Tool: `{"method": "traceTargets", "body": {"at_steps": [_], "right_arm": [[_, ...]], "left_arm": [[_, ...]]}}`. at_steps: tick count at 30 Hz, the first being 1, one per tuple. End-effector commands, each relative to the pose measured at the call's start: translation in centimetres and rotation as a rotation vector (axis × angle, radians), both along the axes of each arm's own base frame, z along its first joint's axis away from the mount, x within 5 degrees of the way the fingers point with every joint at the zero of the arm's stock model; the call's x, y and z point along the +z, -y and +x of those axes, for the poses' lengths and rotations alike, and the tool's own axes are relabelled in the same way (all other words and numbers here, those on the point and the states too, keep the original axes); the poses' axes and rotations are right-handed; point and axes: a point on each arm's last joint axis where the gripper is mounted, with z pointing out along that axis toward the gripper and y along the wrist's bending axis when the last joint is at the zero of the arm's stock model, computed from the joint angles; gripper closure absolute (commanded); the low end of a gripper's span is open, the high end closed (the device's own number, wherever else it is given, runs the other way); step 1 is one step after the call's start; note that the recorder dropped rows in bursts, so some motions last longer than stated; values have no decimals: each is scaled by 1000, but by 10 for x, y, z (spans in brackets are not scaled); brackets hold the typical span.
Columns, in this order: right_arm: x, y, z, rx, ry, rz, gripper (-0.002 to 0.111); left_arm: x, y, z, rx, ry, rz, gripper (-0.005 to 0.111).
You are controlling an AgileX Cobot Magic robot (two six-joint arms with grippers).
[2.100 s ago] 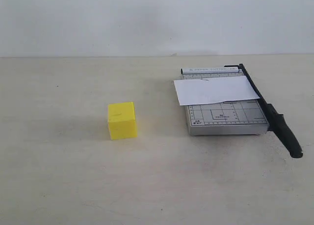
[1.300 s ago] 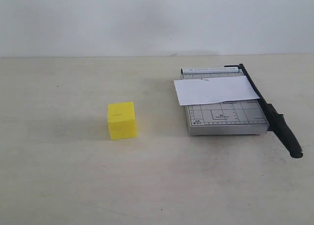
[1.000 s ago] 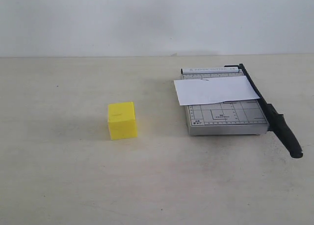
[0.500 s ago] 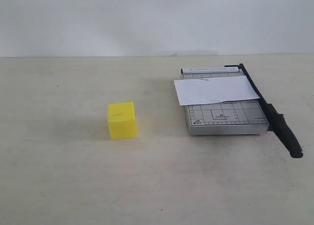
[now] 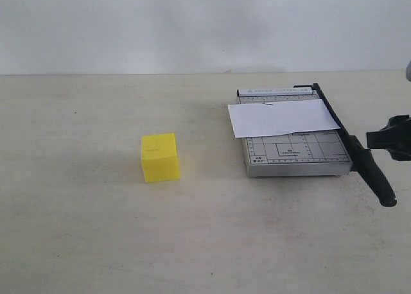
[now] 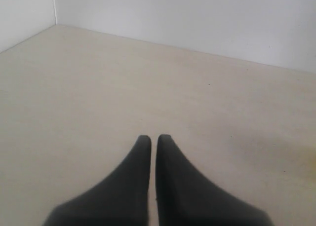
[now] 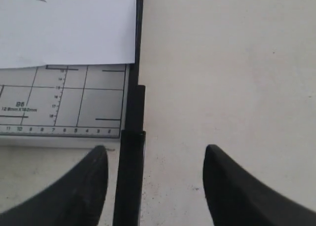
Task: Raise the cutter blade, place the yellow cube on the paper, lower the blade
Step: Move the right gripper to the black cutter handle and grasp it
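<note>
The right gripper [image 5: 387,142] now comes into the exterior view at its right edge, jaws spread, beside the cutter blade [image 5: 377,176].

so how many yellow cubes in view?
1. The yellow cube sits on the table, left of the cutter base in the exterior view, apart from the paper. Neither wrist view shows another.

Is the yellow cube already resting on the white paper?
No, the yellow cube stands on the table, apart from the paper lying on the cutter base.
</note>
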Motion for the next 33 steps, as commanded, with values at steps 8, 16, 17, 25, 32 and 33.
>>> {"method": "traceTargets", "body": {"at_steps": [8,16,17,25,32,33], "right_arm": [[-34,-1,11,-22,-142,17,52],[-49,-14,14,29,-184,7,52],[-50,-17,14,45,-184,1,52],[-52,-22,13,67,-195,-4,59],[-53,-22,12,118,-211,-51,83],[-53,-22,12,118,-211,-51,85]], "left_arm": [[1,0,0,-5,11,-11,102],[1,0,0,-5,11,-11,102],[1,0,0,-5,11,-11,102],[1,0,0,-5,12,-11,102],[1,0,0,-4,13,-11,102],[1,0,0,-4,13,-11,102]]}}
